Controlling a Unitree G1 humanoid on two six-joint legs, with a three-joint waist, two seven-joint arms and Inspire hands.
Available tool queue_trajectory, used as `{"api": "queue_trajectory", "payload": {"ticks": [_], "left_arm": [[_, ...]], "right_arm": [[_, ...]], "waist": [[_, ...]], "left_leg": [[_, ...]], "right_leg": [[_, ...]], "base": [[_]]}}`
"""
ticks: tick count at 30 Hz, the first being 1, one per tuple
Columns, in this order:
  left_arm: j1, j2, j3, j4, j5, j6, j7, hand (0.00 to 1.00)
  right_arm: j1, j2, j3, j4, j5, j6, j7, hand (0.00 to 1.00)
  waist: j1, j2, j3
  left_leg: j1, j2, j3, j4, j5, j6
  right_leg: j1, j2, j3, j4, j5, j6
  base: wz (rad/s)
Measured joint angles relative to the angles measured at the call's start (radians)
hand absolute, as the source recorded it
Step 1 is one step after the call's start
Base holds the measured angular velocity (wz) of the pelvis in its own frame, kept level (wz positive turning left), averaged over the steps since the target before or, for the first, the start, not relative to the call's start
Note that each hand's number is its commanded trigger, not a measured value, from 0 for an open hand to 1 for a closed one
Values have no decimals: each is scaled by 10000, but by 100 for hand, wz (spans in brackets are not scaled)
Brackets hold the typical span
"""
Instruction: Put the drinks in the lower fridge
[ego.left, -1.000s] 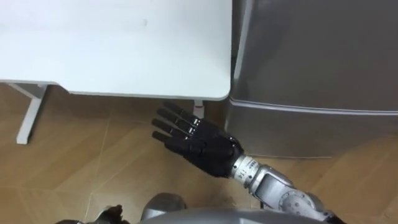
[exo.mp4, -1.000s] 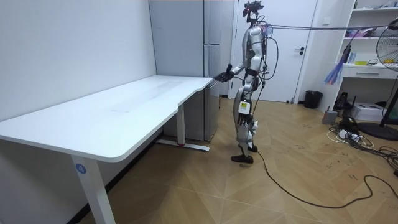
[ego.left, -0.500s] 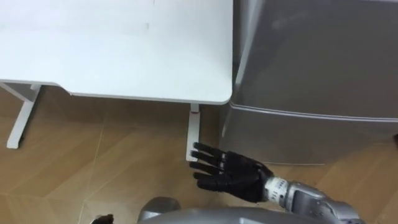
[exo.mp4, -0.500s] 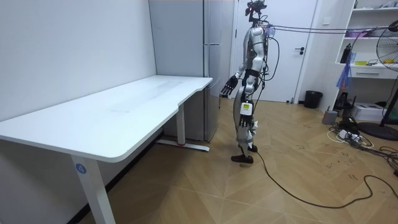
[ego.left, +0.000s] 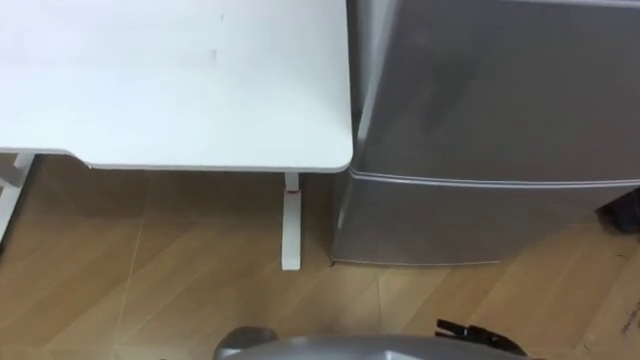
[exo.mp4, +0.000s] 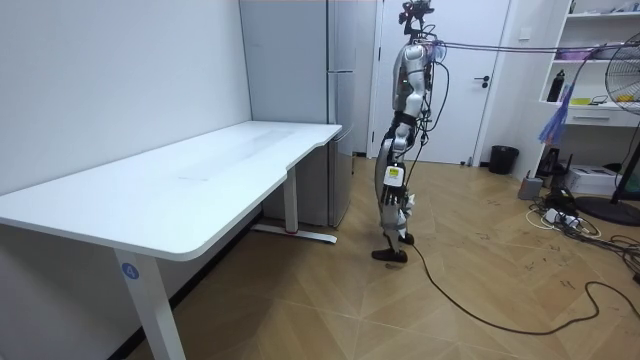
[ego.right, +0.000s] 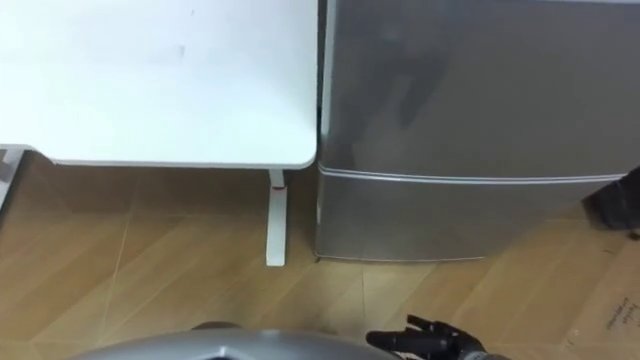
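Note:
No drink can be seen. The silver fridge (ego.left: 480, 90) stands shut in front of me, its lower door (ego.left: 450, 220) under a thin seam, with the floor just below it. In the room view I stand upright facing the fridge (exo.mp4: 340, 90), close to its front. My right hand (ego.right: 428, 337) hangs low at the bottom edge of the eye views, its dark fingers (ego.left: 470, 329) straight and holding nothing, well short of the lower door.
The white table (ego.left: 150, 80) butts against the fridge's left side, and its leg (ego.left: 291, 225) stands on the wooden floor by the fridge's corner. Something dark (ego.left: 625, 210) sits on the floor at the right edge, beyond the fridge.
My right hand has dropped from below the table's corner to the bottom edge of the view, still open. The eye view has shifted a little to the right.

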Motion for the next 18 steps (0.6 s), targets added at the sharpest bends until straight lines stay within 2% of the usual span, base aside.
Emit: {"api": "queue_trajectory", "payload": {"ticks": [7,12,18], "left_arm": [[144,-34,628,219,107,25,-240,0],[233,-114,728,231,485,83,-423,0],[214,-259,745,245,792,36,-447,0]], "right_arm": [[-236,247,-785,951,-373,-77,-507,0],[-226,312,-1141,1307,-347,-60,-801,0],[-230,331,-1545,1593,-253,-83,-1091,0]], "waist": [[-57,40,8],[-93,35,28],[-279,82,1]], "left_leg": [[22,-7,6,-24,0,0],[78,-31,-3,-33,0,0],[32,-94,-124,-39,1,2]], "right_leg": [[31,2,19,-54,0,0],[141,-8,8,-106,-22,17],[133,-40,-42,-105,-51,46]], "base": [[0],[2],[5]]}}
